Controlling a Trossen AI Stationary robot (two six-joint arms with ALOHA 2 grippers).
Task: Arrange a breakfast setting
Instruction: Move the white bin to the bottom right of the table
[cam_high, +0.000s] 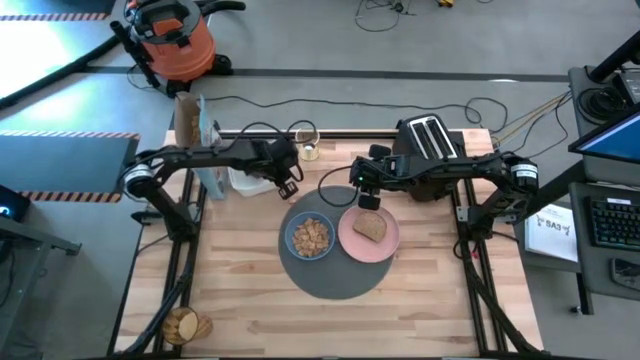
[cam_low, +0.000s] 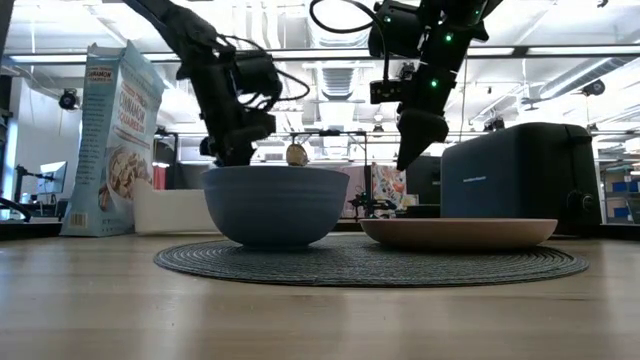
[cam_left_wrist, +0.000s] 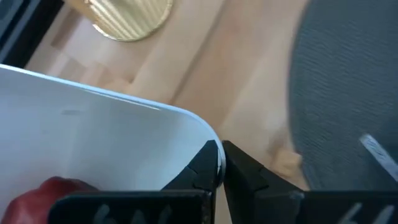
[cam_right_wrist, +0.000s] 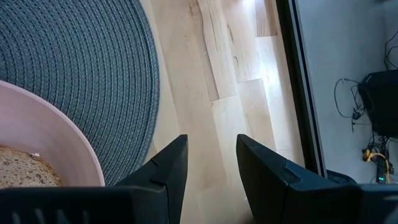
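At the centre of the high view, the dark grey mat (cam_high: 330, 270) carries the blue bowl (cam_high: 310, 238) and, to its right, the pink plate (cam_high: 369, 234) with the toast slice (cam_high: 371, 227). The right hand (cam_high: 367, 200) hovers just above the plate's upper edge, fingers apart. The left hand (cam_high: 286, 185), fingers together, grips the rim of the white tray (cam_left_wrist: 93, 143), where the red apple (cam_left_wrist: 43, 196) lies.

On the mat (cam_high: 330, 270), the bowl (cam_high: 310, 238) sits at 10 o'clock and the plate (cam_high: 369, 234) at 2, toast (cam_high: 371, 227) on it; the toaster (cam_high: 428, 140) stands behind.
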